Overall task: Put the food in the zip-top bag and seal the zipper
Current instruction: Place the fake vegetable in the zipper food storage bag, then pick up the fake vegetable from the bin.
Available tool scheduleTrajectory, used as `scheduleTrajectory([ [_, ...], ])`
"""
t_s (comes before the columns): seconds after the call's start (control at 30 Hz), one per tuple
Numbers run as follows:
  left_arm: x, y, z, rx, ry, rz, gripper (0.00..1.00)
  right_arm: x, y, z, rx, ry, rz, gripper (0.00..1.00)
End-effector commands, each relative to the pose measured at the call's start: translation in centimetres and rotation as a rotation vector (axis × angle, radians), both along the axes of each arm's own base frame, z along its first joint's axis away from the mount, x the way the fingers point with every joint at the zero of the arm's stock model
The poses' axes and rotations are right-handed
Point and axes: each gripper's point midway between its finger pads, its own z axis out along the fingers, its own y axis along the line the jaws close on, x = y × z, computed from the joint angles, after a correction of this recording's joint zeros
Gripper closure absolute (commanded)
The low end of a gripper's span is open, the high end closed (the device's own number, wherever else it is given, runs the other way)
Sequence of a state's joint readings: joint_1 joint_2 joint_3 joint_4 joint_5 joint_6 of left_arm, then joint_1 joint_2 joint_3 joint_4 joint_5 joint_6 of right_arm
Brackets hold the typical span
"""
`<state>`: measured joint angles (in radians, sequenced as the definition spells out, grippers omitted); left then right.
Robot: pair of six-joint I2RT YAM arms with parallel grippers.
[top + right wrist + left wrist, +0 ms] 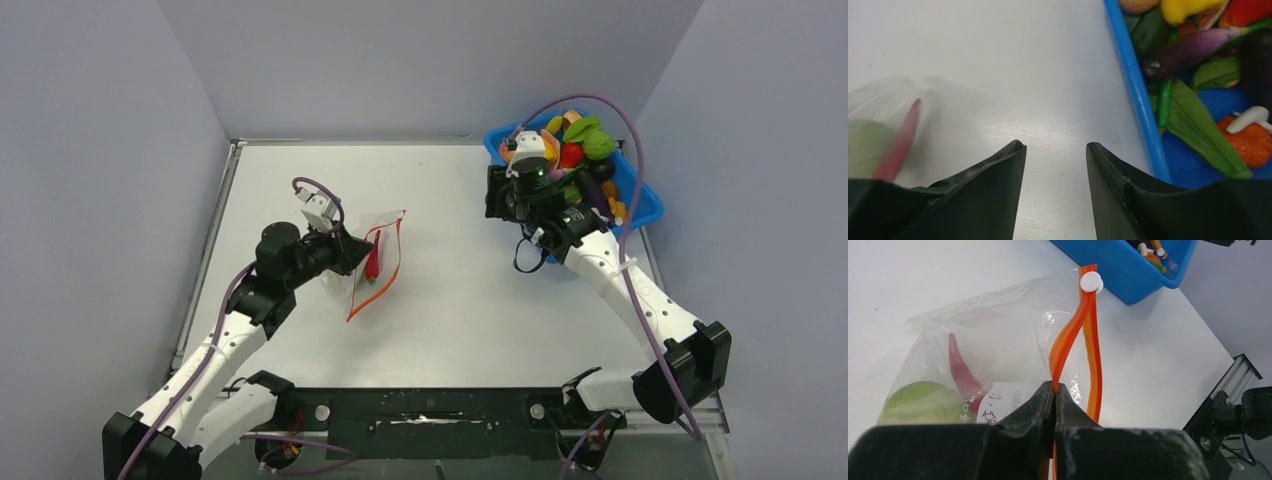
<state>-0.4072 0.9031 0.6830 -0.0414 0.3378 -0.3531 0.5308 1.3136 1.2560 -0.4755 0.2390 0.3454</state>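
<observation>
The left gripper has its jaws pressed fully together on one lip of the zipper, pinching the orange-red strip at the mouth of the zip-top bag. The strip's two lips bow apart above the pinch, and the white slider sits at the bag's far corner, so the mouth is open. Inside the bag lie a red chili and a green round piece.

The right gripper has its jaws partly spread with nothing between them. It hovers over bare table well apart from the bag, at the rim of the blue tub on the side facing the bag. A purple eggplant, a yellow pepper and more food lie in that tub.

By my reading the task is early: two pieces are bagged, most food is left to move, and the sealing is not yet begun.
</observation>
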Motion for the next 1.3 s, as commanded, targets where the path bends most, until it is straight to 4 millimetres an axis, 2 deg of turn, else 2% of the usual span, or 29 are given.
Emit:
scheduleTrajectory([
  [0.0,0.2,-0.1,2.4,-0.016,-0.094,-0.004,1.00,3.9,-6.6,0.6,-0.041,-0.028,-0.226,0.50],
  [0.1,0.2,-0.1,2.4,-0.016,-0.094,-0.004,1.00,5.8,-10.2,-0.8,0.058,0.013,-0.366,0.49],
  [0.17,0.2,-0.1,2.4,-0.013,-0.094,-0.002,1.00,6.8,-11.7,-1.6,0.142,0.025,-0.443,0.49],
  [0.47,0.3,0.1,2.5,-0.009,-0.100,0.002,1.00,10.4,-14.7,-4.1,0.569,0.020,-0.668,0.40],
  [0.53,0.3,0.1,2.5,-0.009,-0.101,0.004,1.00,10.9,-14.8,-5.6,0.669,0.051,-0.697,0.40],
  [0.67,0.2,0.1,2.7,-0.011,-0.105,0.003,1.00,12.4,-14.8,-6.9,0.807,0.070,-0.708,0.40],
  [0.87,0.1,0.3,3.1,-0.015,-0.118,0.007,1.00,15.0,-14.4,-8.2,0.879,0.122,-0.669,0.37],
  [0.93,0.0,0.3,3.1,-0.016,-0.121,0.005,1.00,15.4,-14.4,-9.2,0.891,0.148,-0.681,0.36],
  [1.13,-0.1,0.2,3.2,-0.020,-0.123,0.000,1.00,16.2,-13.7,-10.6,0.928,0.179,-0.659,0.36],
  [1.27,-0.1,0.2,3.3,-0.024,-0.124,-0.003,1.00,16.5,-13.6,-11.2,0.927,0.183,-0.647,0.40],
])
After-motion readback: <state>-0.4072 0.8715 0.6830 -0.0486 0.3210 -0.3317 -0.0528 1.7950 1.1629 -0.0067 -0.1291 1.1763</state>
